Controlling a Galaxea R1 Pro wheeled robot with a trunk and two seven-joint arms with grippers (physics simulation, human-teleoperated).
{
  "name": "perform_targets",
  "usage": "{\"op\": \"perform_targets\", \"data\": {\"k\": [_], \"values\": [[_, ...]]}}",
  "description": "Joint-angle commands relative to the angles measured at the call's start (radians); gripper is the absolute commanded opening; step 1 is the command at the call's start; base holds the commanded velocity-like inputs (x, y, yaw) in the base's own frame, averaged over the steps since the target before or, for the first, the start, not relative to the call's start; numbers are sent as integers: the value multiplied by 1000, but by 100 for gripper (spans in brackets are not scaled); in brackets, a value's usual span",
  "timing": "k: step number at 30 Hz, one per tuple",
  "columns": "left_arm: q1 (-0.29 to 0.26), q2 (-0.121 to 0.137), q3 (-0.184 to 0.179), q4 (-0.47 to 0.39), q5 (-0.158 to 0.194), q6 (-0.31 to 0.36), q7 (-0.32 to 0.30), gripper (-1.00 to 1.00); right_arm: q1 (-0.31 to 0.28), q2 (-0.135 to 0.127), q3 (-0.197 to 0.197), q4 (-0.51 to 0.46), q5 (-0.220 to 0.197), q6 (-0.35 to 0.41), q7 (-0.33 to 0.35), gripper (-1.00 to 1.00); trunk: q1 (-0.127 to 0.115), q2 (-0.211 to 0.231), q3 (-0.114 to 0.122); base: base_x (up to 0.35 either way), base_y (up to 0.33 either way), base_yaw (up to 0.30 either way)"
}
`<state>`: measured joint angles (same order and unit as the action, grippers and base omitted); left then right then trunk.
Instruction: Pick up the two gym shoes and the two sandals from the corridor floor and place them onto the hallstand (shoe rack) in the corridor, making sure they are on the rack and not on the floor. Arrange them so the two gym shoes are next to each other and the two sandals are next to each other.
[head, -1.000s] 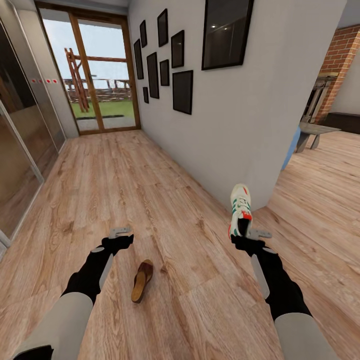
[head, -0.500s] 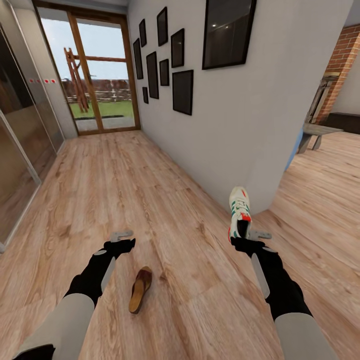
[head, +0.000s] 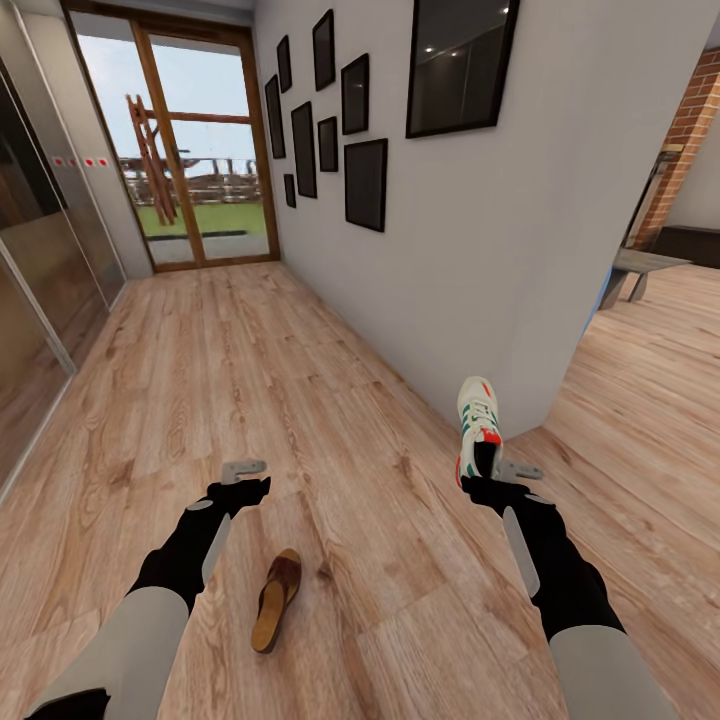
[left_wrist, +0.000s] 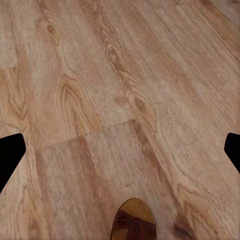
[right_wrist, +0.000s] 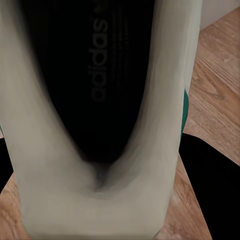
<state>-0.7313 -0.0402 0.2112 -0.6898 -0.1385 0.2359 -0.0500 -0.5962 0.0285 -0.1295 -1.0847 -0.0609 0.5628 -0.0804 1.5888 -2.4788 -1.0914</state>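
Both arms are reaching forward and low over the corridor floor. The right gripper, fingers clamped on the heel, is holding a gym shoe toe-forward near the wall corner. The left gripper, fingers apart, is hovering beside a sandal lying on the floor

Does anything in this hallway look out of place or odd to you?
A single brown sandal lies alone on the wood floor between the robot's arms, with no partner beside it. The right gripper holds a white gym shoe in the air by its heel end, toe pointing away. Otherwise the corridor looks tidy.
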Motion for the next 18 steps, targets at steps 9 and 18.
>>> {"op": "perform_targets", "data": {"k": [9, 18], "values": [[0, -1, 6, -2, -10, 5, -5, 100, 0, 1, -1, -1, -7, 5, -6, -100, 0, 0, -1, 84, 43, 0], [0, -1, 5, -2, -10, 5, -5, 100, 0, 1, -1, -1, -7, 5, -6, -100, 0, 0, -1, 202, 137, 0]]}}
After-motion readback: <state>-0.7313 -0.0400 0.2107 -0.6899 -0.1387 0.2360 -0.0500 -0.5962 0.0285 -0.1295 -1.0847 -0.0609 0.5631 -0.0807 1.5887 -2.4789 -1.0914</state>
